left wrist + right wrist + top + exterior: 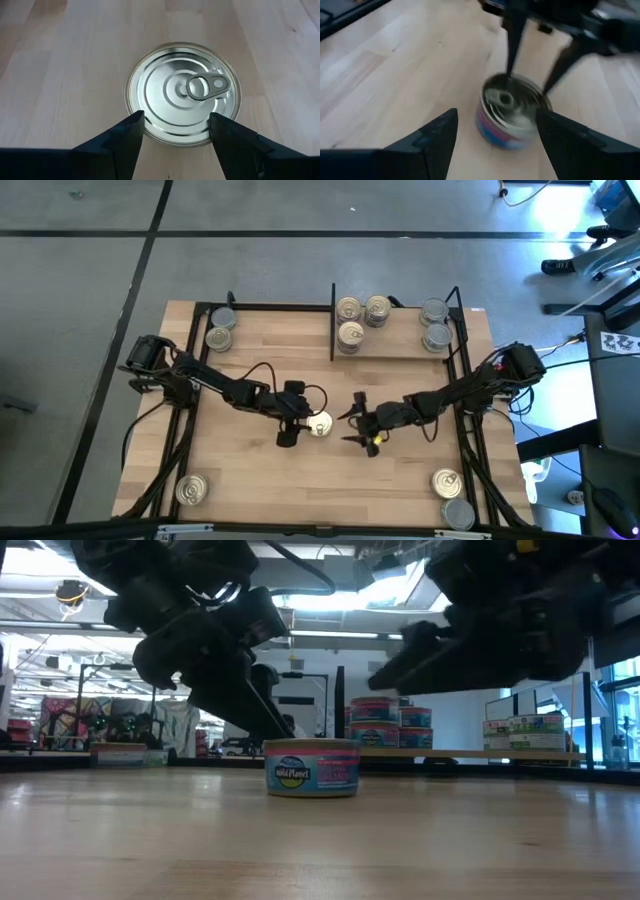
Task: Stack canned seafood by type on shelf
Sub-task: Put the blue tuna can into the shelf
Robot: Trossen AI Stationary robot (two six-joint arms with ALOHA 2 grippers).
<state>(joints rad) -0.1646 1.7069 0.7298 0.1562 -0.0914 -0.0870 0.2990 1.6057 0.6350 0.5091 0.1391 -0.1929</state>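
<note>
A low round tin [320, 423] with a pale pull-tab lid [182, 95] and a blue and pink label [312, 772] stands upright on the wooden tabletop at its middle. My left gripper [176, 117] comes at it from the table's left, slanting down. It is open, with its fingertips over the tin's rim on that side. My right gripper [358, 423] hangs open just right of the tin, pointing at it and touching nothing. The shelf [400, 350] along the far edge holds several tins in its bays. My left gripper has its two fingertips [510, 75] at the edge of the tin's lid [150, 125], on the side toward the table's left, slanting down. The gap between them is narrower than the lid. Whether they touch the tin I cannot tell.
Two tins [220, 328] stand in the shelf's left bay, three [358, 318] stacks right of the black divider [332, 320], two [435, 323] stacks at its right end. Loose tins lie near the front: one at the left [191, 490], two at the right [452, 496].
</note>
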